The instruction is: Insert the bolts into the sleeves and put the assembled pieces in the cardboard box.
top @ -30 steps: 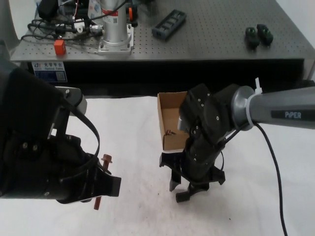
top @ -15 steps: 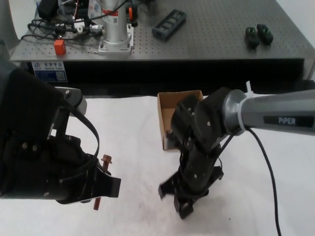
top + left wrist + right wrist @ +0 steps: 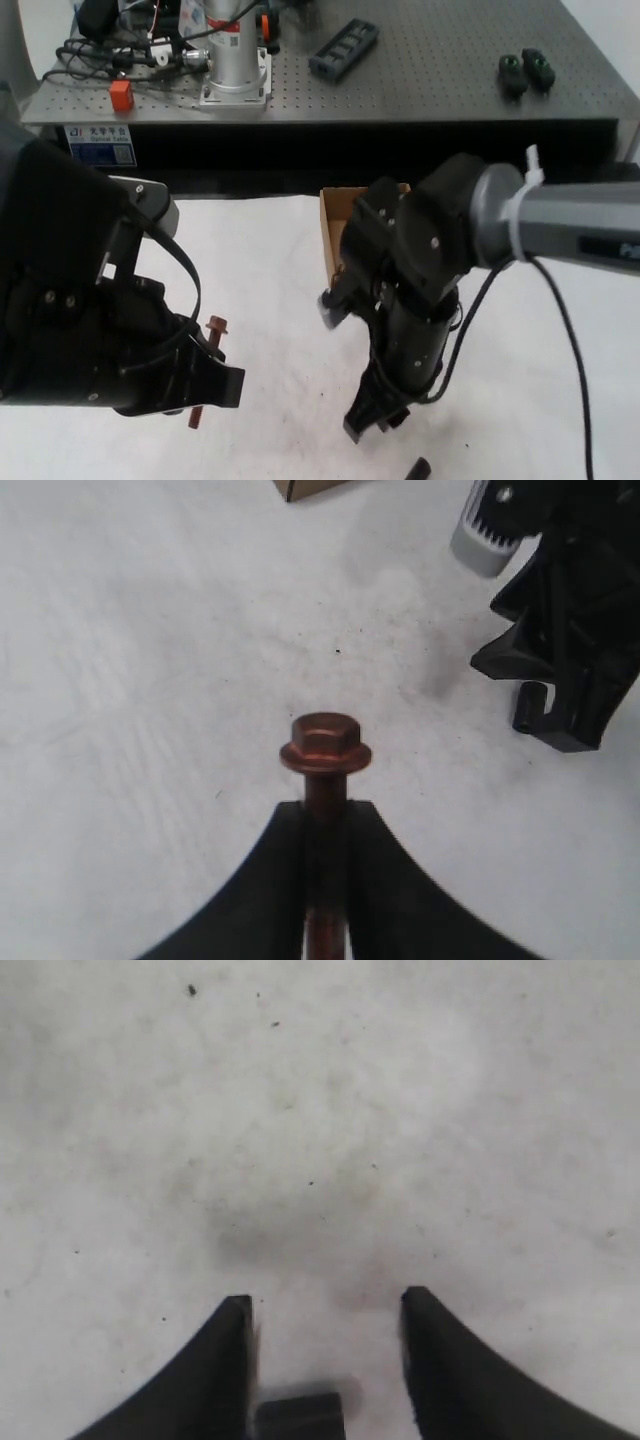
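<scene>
My left gripper (image 3: 325, 825) is shut on the shank of a copper bolt (image 3: 325, 748), whose hexagonal head sticks out past the fingertips. In the high view the bolt (image 3: 214, 328) stands tilted above the white cloth in the left gripper (image 3: 205, 372). My right gripper (image 3: 325, 1305) is open and points down at bare cloth. A small black piece (image 3: 300, 1412), probably a sleeve, lies between the bases of its fingers. From above, the right gripper (image 3: 372, 418) hangs low in front of the cardboard box (image 3: 337, 212), and a black sleeve (image 3: 419, 467) lies on the cloth near it.
White cloth (image 3: 270, 270) covers the bench. The right arm hides much of the box. Behind the cloth is a perforated metal table (image 3: 430, 70) with a post, cables, an orange block (image 3: 121, 95) and black parts. The other arm's gripper (image 3: 560, 695) shows beyond the bolt.
The right arm has swung forward from the box, its wrist turning, and its gripper now hangs lower towards the front of the cloth. The left arm with the bolt has stayed put.
</scene>
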Tool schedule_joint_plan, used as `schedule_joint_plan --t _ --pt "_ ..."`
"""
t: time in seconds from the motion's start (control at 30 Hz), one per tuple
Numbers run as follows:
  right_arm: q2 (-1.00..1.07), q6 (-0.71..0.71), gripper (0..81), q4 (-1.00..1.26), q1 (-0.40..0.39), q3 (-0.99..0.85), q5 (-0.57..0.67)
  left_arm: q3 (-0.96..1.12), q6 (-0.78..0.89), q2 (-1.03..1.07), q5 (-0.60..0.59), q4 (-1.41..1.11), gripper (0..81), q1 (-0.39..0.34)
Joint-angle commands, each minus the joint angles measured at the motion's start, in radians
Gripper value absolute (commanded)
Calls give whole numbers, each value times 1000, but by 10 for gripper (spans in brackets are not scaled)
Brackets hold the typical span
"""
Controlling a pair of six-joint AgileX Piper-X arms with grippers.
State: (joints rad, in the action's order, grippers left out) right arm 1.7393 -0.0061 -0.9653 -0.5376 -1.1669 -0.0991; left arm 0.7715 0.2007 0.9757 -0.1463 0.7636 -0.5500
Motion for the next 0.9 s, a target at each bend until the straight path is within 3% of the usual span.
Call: schedule_joint_plan --t 0.0,0.2,0.5,0.67,0.87 --pt "-48 153 451 -47 5 3 -3 2 -7 -13 1 0 7 3" --pt "-68 427 452 -93 2 85 5 2 8 -13 -34 -1 7 3" --pt "-66 701 452 115 3 217 108 2 28 -13 -129 -1 7 3" --pt "-66 762 452 168 3 249 111 2 24 -13 -129 -1 7 3" --pt "-57 771 372 168 3 256 111 2 24 -13 -129 -1 7 3"
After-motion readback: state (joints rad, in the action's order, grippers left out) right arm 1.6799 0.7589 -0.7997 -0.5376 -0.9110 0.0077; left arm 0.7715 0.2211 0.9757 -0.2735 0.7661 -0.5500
